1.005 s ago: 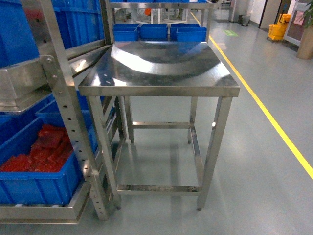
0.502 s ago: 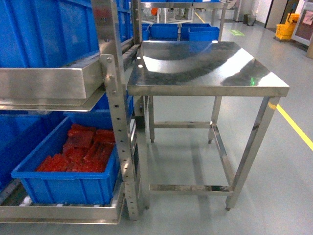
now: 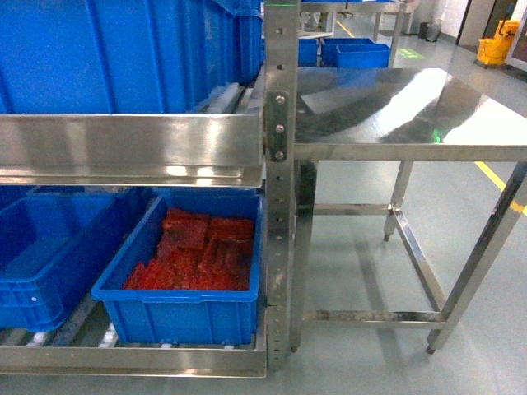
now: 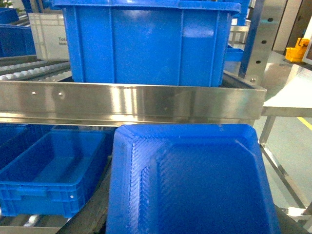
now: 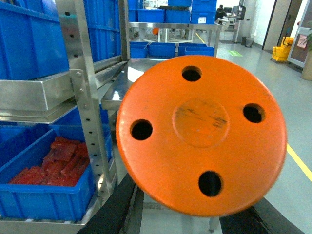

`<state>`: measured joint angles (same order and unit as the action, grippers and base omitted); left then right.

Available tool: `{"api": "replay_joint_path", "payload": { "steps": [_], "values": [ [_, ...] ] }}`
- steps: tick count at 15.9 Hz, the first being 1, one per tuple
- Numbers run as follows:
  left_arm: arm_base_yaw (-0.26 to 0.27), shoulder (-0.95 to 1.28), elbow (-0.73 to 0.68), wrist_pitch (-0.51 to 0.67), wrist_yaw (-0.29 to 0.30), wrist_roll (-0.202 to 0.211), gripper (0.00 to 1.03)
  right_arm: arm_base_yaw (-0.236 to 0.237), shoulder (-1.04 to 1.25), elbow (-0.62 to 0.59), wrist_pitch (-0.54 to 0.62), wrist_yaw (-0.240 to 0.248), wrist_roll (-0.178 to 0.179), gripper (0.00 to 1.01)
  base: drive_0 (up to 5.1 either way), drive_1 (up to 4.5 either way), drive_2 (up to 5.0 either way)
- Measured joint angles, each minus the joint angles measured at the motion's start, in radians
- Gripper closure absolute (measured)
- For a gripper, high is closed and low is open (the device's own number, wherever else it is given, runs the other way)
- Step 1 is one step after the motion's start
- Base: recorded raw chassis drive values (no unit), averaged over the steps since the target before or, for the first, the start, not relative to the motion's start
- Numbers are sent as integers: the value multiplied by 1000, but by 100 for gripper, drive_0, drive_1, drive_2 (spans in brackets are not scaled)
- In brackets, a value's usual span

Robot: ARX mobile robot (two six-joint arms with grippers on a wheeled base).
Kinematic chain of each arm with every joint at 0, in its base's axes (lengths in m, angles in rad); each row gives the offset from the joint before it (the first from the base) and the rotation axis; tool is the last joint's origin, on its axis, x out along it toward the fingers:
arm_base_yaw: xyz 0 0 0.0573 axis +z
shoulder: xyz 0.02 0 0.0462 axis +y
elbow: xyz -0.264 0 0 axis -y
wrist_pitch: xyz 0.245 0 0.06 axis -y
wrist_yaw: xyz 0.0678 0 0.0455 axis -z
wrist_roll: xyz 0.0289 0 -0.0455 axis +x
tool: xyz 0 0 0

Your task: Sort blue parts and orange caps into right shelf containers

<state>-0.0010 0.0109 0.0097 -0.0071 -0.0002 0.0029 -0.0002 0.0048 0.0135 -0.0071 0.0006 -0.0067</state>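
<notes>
A blue part (image 4: pixel 195 180), a ribbed square tray shape, fills the lower left wrist view. My left gripper (image 4: pixel 192 230) is shut on it, with dark fingers (image 4: pixel 90 212) showing at its lower edges. In the right wrist view an orange cap (image 5: pixel 201 134), a round disc with several holes, is held upright. My right gripper (image 5: pixel 192 215) is shut on it, and its black fingers (image 5: pixel 117 209) show below the disc. Neither gripper appears in the head view.
A steel shelf rack (image 3: pixel 280 164) stands left of a steel table (image 3: pixel 412 107). Its lower level holds a blue bin (image 3: pixel 177 300) of red parts and an empty blue bin (image 3: pixel 49 255). A large blue bin (image 4: pixel 146 44) sits on the upper level. More blue bins (image 3: pixel 354 53) stand behind the table.
The head view has swung left. The shelf rack and its bin of red parts now fill the left and middle, and the steel table has shifted to the right.
</notes>
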Motion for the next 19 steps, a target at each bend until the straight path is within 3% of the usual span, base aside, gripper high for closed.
{"api": "replay_joint_path", "payload": {
  "steps": [19],
  "values": [
    [0,0,0,0,0,0,60,0,0,0,2,0,0,63,-507,235,235]
  ]
}}
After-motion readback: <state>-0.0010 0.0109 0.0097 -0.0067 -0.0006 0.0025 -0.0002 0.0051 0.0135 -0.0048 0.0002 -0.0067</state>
